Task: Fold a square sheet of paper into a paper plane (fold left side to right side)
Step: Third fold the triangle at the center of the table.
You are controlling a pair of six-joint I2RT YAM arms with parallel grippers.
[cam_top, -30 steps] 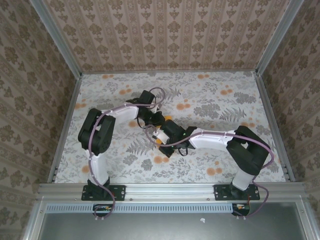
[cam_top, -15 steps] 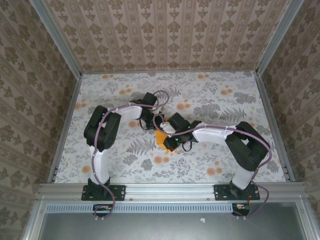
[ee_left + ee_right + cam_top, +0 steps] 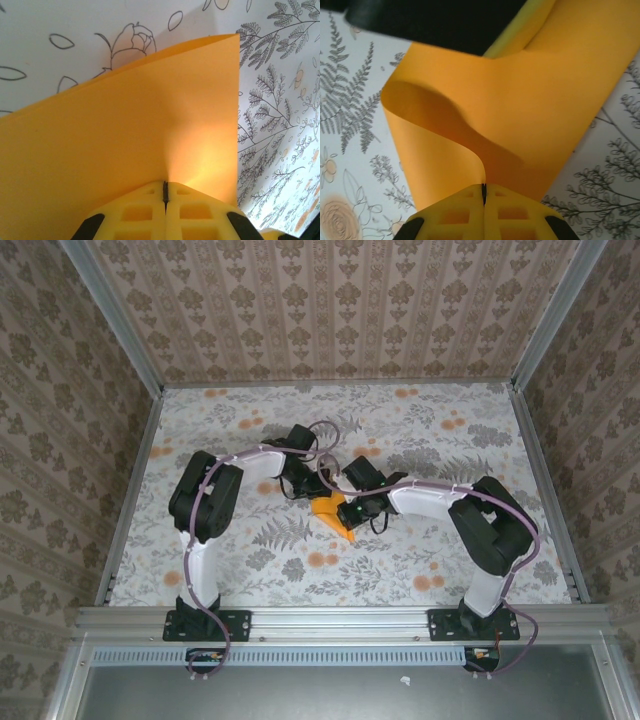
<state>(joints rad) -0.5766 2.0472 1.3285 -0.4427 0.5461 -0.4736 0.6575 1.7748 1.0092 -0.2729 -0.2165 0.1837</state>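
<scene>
The square sheet of paper (image 3: 328, 510) is plain bright orange and sits lifted and bent in the middle of the cloth, between the two grippers. In the left wrist view the sheet (image 3: 150, 115) rises as a broad flap, and a soft ridge in it runs into my left gripper (image 3: 165, 186), which is shut on its edge. Over in the right wrist view the sheet (image 3: 545, 100) curls into an S-shaped loop, with its edge pinched in my shut right gripper (image 3: 483, 187). From above, the left gripper (image 3: 318, 484) and right gripper (image 3: 345, 510) nearly touch.
A grey-white cloth (image 3: 430, 440) with leaf and orange flower prints covers the table. Patterned walls and metal rails (image 3: 130, 490) close it in on three sides. The left arm's dark body (image 3: 435, 20) hangs just above the paper in the right wrist view.
The right gripper has moved to the right with the paper, and more of the orange sheet shows. The left gripper has shut on the sheet.
</scene>
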